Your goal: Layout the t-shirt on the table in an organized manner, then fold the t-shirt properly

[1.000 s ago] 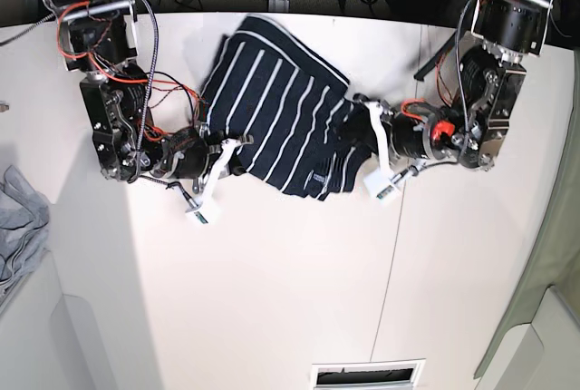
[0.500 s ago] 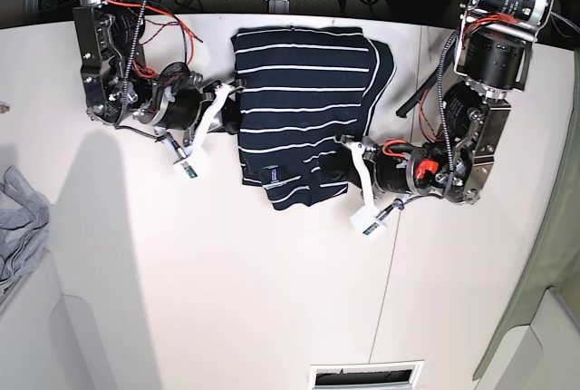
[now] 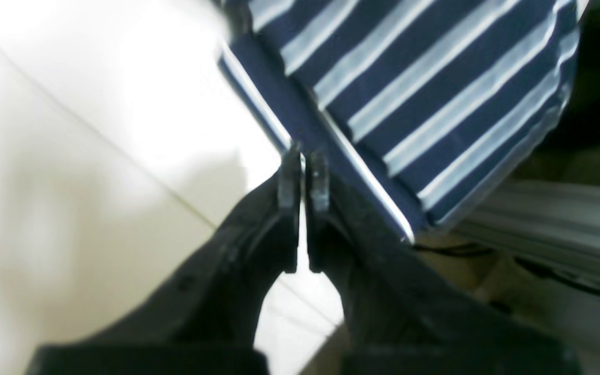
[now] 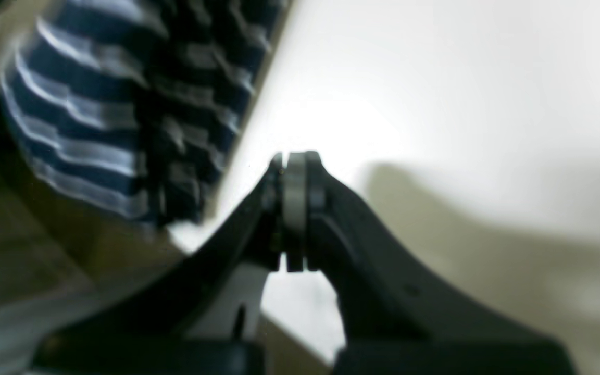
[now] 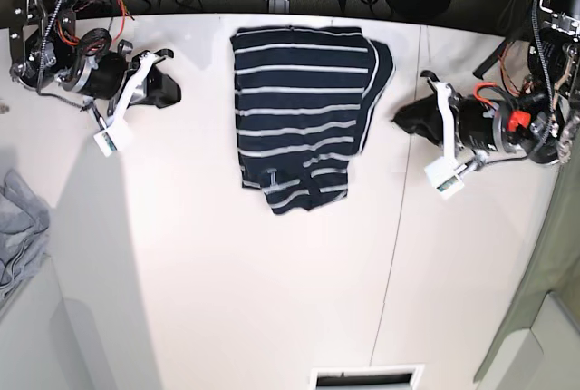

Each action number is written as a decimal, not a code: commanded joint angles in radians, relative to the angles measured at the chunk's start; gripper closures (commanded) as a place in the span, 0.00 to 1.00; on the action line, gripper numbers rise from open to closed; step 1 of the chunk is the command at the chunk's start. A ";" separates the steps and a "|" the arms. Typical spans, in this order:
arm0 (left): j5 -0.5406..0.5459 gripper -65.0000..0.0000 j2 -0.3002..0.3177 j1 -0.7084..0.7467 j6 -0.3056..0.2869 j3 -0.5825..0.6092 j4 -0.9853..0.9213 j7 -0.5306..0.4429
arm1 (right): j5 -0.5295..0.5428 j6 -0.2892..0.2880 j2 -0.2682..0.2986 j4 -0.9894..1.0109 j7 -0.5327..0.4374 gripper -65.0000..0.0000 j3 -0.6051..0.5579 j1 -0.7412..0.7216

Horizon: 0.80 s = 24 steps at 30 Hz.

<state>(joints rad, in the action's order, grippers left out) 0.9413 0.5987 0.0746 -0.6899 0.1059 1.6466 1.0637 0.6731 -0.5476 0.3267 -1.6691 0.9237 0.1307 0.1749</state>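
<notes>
Since the earlier base frames both arms have let go of the t-shirt (image 5: 304,109) and drawn back to opposite sides, and the shirt itself has turned from a skewed, bunched heap into a roughly squared, folded block lying near the far edge of the table (image 5: 272,299). In the base view, the right gripper (image 5: 165,89) sits well apart from the shirt on that view's left, the left gripper (image 5: 410,120) near its folded edge on that view's right; neither touches cloth, and a grey cloth (image 5: 20,227) lies at the table's side. The lower hem looks uneven, with a small label tab showing and one layer poking past another. In the left wrist view, the jaws are almost shut with only a thin slit between them and nothing in it; the striped shirt (image 3: 414,88) lies just beyond the tips, its doubled edge running diagonally. In the right wrist view, blurred, the jaws are pressed fully together and empty, the shirt (image 4: 123,104) off to one side. The fabric looks thin, light and limp: it should sag and wrinkle when lifted and slide easily on the smooth white top. I judge the best holds to be pinches at the corners or along the doubled edge, both layers together, lifted low and dragged gently.
</notes>
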 commanded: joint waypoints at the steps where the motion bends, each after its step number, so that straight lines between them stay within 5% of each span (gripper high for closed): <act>1: 0.021 0.96 0.026 0.045 -0.008 -0.042 0.051 -0.012 | 0.027 -0.011 0.036 -0.042 -0.017 1.00 0.007 0.029; 7: 0.010 0.96 0.025 0.411 -0.008 -0.204 0.174 -0.050 | 0.061 -0.037 0.117 -0.116 -0.028 1.00 0.006 0.250; 14: -0.285 0.96 -0.129 0.663 -0.008 -0.204 0.126 -0.217 | -0.040 -0.044 0.144 -0.107 -0.097 1.00 -0.055 0.451; 17: -0.449 0.96 -0.204 0.684 -0.008 -0.184 0.005 -0.323 | -0.153 -0.043 0.143 -0.092 -0.154 1.00 -0.128 0.502; 21: -0.566 0.96 -0.221 0.606 -0.008 -0.080 -0.255 -0.520 | -0.335 -0.027 0.143 0.049 -0.291 1.00 -0.246 0.505; 24: -0.580 0.96 -0.222 0.483 0.142 0.047 -0.463 -0.570 | -0.405 -0.016 0.132 0.241 -0.362 1.00 -0.320 0.446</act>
<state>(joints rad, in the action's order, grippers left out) 0.3492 0.3668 0.5495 -0.5278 0.1600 1.1671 0.5022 0.2611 -0.5602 0.4488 -1.4113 0.5617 -0.1940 0.6144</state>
